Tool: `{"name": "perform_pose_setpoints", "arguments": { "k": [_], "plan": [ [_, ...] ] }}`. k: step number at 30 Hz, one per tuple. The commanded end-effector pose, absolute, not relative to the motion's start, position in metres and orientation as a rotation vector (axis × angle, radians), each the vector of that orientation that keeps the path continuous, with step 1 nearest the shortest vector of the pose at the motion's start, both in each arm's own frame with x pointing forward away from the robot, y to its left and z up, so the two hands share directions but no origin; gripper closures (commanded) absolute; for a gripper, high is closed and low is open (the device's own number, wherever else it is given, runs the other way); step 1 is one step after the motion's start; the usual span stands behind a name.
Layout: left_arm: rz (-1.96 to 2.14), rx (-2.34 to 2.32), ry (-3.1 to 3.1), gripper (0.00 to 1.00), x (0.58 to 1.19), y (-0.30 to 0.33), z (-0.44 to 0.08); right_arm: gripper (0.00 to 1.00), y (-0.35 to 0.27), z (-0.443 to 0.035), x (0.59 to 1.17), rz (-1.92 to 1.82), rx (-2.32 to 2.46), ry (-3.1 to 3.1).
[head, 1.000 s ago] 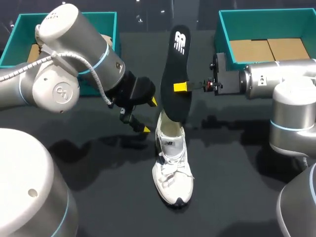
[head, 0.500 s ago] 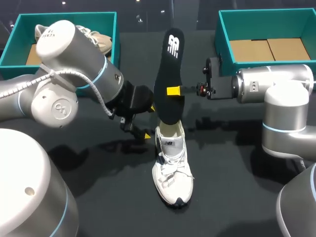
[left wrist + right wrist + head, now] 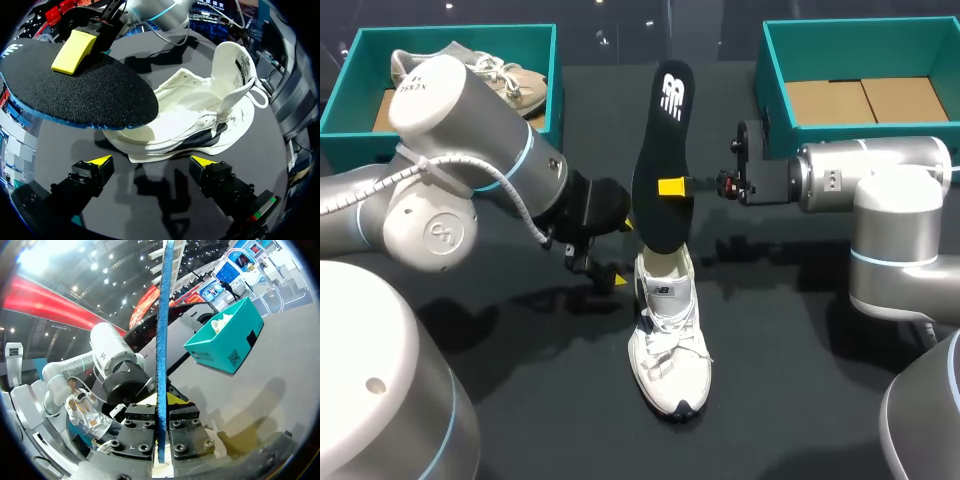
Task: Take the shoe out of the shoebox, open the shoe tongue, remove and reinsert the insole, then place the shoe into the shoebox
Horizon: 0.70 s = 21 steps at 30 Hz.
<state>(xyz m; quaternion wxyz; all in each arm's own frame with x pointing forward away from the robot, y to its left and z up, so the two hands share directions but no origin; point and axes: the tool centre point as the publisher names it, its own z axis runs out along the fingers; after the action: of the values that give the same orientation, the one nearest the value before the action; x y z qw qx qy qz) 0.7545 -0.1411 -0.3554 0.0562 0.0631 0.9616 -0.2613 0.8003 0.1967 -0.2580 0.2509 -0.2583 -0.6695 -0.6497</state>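
Head view: lower end of insole (image 3: pixel 660 160) covers heel opening of shoe (image 3: pixel 668 340), can't tell if it's touching inside. Right tool (image 3: pixel 666 186): only one yellow finger shows on insole face, other one's behind it. Left tool (image 3: pixel 623 250) in plain view below own wrist, both yellow tips showing. Second shoe (image 3: pixel 510 75) in left shoebox (image 3: pixel 555 70) half blocked by left arm (image 3: pixel 470 150).

Left wrist view: insole runs off rim, hides one end of shoe.

Right wrist view: insole edge-on, far end cut off, white thing in shoebox too small to tell.
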Motion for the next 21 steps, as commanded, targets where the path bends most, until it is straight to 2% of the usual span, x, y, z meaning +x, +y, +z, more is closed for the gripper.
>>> {"name": "perform_pose_setpoints", "arguments": {
  "k": [1, 21],
  "plan": [
    [-0.792, 0.186, 2.908, 0.0, 0.7528, -0.1418, -0.3567, 1.0, 0.1974, -0.2607, 0.8006, -1.777, -0.697, -1.819],
    [-0.807, 0.136, 2.895, 0.0, 0.7536, -0.144, -0.3574, 1.0, 0.199, -0.2617, 0.8056, -1.821, -0.654, -1.836]
  ]
}}
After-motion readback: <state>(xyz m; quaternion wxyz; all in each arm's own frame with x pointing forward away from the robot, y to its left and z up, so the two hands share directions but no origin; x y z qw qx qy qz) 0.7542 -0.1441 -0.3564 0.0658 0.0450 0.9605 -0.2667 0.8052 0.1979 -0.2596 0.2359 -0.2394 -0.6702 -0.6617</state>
